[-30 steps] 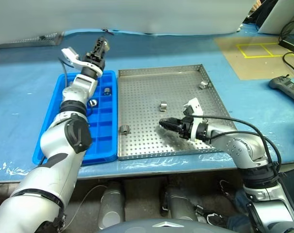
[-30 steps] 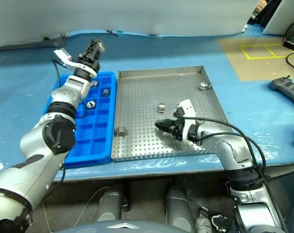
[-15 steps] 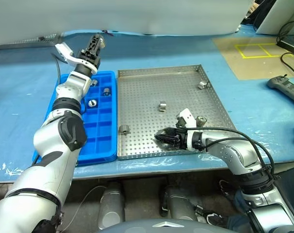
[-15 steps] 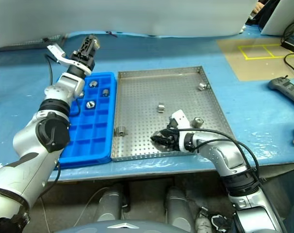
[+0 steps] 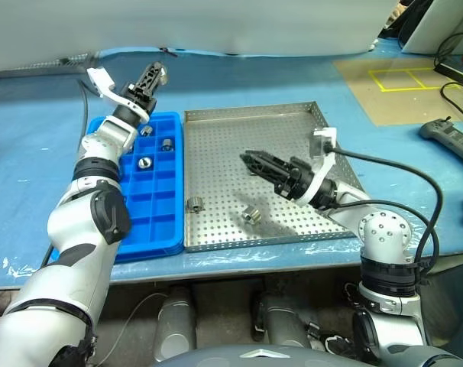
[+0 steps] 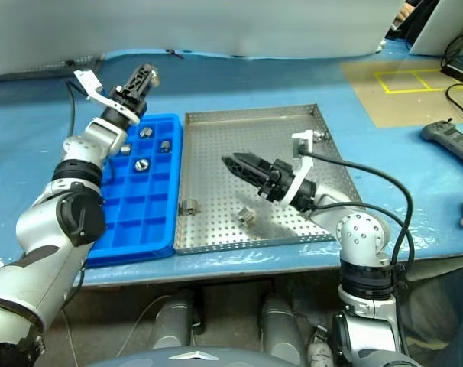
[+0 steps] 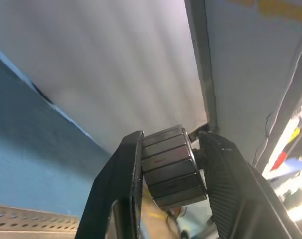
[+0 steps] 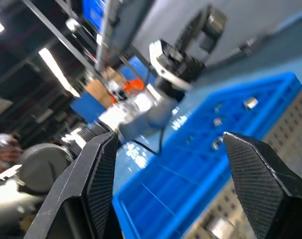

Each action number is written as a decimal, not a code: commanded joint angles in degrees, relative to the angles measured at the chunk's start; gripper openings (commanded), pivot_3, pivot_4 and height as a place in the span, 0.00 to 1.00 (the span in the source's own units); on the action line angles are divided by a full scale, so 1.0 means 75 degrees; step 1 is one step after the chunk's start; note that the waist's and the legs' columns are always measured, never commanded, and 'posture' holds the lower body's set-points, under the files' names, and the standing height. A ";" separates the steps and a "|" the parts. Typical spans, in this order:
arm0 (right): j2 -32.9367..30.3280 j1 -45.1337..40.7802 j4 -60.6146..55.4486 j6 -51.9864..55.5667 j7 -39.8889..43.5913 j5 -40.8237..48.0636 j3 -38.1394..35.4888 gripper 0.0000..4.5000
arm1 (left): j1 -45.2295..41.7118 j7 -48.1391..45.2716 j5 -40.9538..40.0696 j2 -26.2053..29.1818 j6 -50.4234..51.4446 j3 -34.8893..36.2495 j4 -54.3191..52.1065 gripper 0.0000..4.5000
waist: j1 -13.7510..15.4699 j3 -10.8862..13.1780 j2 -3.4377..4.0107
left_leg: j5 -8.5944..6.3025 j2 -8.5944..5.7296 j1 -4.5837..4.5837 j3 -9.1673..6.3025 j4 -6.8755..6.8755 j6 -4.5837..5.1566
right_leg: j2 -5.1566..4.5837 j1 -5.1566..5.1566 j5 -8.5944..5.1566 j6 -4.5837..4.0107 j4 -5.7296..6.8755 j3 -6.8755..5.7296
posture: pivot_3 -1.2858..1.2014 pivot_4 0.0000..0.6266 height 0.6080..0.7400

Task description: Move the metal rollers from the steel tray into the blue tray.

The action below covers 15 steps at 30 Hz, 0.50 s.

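- Table [image 5: 33, 153], covered in blue sheeting, carries both trays side by side, so each transfer is only a short sideways carry.
- Steel tray [image 5: 239, 145] lies to the right, its perforated floor bearing loose metal rollers: one near its left rim [image 5: 195, 204], one toward its front [image 5: 251, 215], one at the far right corner [image 5: 317, 134].
- Blue tray [image 5: 157, 222] sits touching the steel tray's left rim; rollers occupy a few of its far compartments [image 5: 145, 161], the nearer cells empty, which suggests the task is partly done.
- Right gripper [image 5: 250, 159] hangs above the steel tray's middle, fingers spread wide with nothing between them, pointing toward the blue tray. By my reading it is free to come down on another roller, the front one lying nearest.
- Left gripper [image 5: 157, 73] is raised over the blue tray's far edge, tilted up; the left wrist view has its fingers [image 7: 122, 179] pinching a roller [image 7: 171, 164], probably poised for release into a compartment.
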 commanded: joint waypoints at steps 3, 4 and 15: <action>-0.0204 -0.0359 0.0551 -0.0199 0.0166 -0.0483 0.0462 0.77 | 0.1604 0.0028 0.0827 0.0612 -0.0256 -0.0936 -0.3170 0.31 | 0.0023 -0.0001 0.0002 | 0.0005 0.0004 0.0004 -0.0003 -0.0005 -0.0008 | 0.0001 0.0000 -0.0001 -0.0003 0.0004 -0.0002 | 0.49 0.24 1.00; -0.0161 -0.0506 0.0802 -0.0386 0.0095 -0.0805 0.0614 0.77 | 0.2003 0.0161 0.0969 0.0725 -0.0340 -0.1020 -0.3810 0.31 | 0.0007 -0.0001 0.0002 | 0.0010 0.0004 0.0001 -0.0003 -0.0005 -0.0017 | 0.0001 0.0000 -0.0001 -0.0003 0.0006 -0.0009 | 0.51 0.24 1.00; 0.0662 -0.2067 0.3397 -0.1391 0.0363 -0.2026 0.0708 0.77 | 0.6351 0.2194 0.2122 0.0975 -0.0761 -0.1086 -0.9438 0.31 | 0.0578 -0.0002 0.0001 | 0.0036 0.0012 -0.0008 -0.0016 -0.0030 -0.0063 | -0.0001 -0.0013 -0.0003 -0.0007 0.0007 -0.0021 | 0.60 0.24 1.00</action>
